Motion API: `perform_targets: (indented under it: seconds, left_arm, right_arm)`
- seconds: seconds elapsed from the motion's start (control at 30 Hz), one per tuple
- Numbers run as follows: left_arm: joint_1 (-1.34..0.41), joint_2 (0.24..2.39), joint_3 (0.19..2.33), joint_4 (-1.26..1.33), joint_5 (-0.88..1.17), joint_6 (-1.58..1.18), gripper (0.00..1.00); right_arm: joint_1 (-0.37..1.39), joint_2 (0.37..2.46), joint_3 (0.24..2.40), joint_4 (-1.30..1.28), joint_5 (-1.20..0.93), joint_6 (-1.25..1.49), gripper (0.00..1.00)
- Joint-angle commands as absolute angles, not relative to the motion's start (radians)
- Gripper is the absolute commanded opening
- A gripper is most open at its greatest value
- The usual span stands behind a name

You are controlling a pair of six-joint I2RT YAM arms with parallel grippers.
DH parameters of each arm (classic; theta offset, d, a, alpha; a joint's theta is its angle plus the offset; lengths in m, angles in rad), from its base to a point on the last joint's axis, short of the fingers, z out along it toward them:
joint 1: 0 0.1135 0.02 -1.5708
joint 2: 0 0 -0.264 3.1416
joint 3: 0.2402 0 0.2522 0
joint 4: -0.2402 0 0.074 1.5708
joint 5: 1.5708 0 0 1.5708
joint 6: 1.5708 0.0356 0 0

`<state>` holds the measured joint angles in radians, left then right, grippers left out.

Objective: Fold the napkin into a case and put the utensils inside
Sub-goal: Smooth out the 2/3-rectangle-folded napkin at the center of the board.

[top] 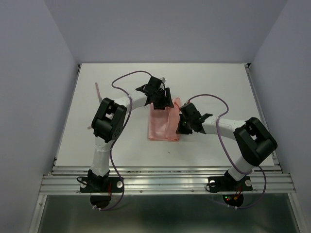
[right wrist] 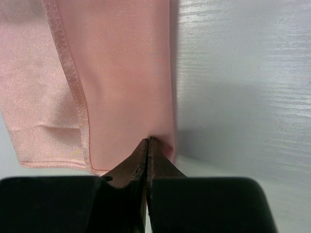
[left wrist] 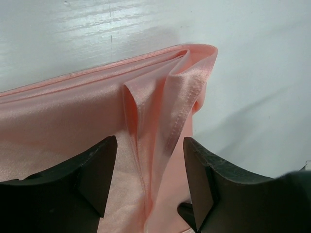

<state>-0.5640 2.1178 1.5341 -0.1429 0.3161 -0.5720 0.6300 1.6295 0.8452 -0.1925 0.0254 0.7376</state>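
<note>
The salmon-pink napkin (top: pixel 164 125) lies in the middle of the table with only its right side folded over. My left gripper (top: pixel 163 99) is over its far end and open. In the left wrist view, a raised ridge of the napkin (left wrist: pixel 160 107) stands between the two fingers (left wrist: pixel 97 165) of the left gripper (left wrist: pixel 149 160) without touching either. My right gripper (top: pixel 182 124) is shut at the napkin's right edge. The right wrist view shows the right gripper (right wrist: pixel 148 141) with its closed tips resting against the napkin (right wrist: pixel 121 73) near a hemmed corner. One thin pinkish utensil (top: pixel 97 90) lies at the far left of the table.
The white table (top: pixel 218 87) is enclosed by grey walls on three sides. An aluminium rail (top: pixel 165 180) runs along the near edge by the arm bases. Purple cables loop above both arms.
</note>
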Motion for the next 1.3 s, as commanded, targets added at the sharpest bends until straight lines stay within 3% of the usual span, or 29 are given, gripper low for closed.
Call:
perform_targets:
  seconds: [0.0, 0.37, 0.7, 0.83, 1.1, 1.17, 1.27]
  left_arm:
    - [-0.543, 2.123, 1.569, -0.147, 0.313, -0.555, 0.64]
    - [-0.523, 2.149, 1.565, -0.101, 0.318, -0.592, 0.5]
    - [-0.508, 2.151, 1.532, -0.049, 0.339, -0.624, 0.22]
    - [-0.503, 2.157, 1.523, -0.031, 0.371, -0.626, 0.02]
    - [-0.5, 2.164, 1.511, -0.02, 0.388, -0.611, 0.0]
    - [-0.499, 2.166, 1.511, -0.02, 0.391, -0.607, 0.0]
    - [-0.497, 2.169, 1.509, -0.021, 0.391, -0.603, 0.0]
  right_arm:
    - [0.646, 1.655, 0.851, -0.209, 0.04, 0.727, 0.01]
    - [0.646, 1.657, 0.853, -0.219, 0.043, 0.73, 0.01]
    - [0.655, 1.655, 0.857, -0.23, 0.044, 0.729, 0.01]
    - [0.655, 1.634, 0.876, -0.244, 0.057, 0.724, 0.01]
    - [0.655, 1.595, 1.009, -0.285, 0.192, 0.696, 0.12]
    - [0.631, 1.624, 1.06, -0.288, 0.201, 0.692, 0.23]
    - [0.617, 1.663, 1.127, -0.288, 0.207, 0.698, 0.26]
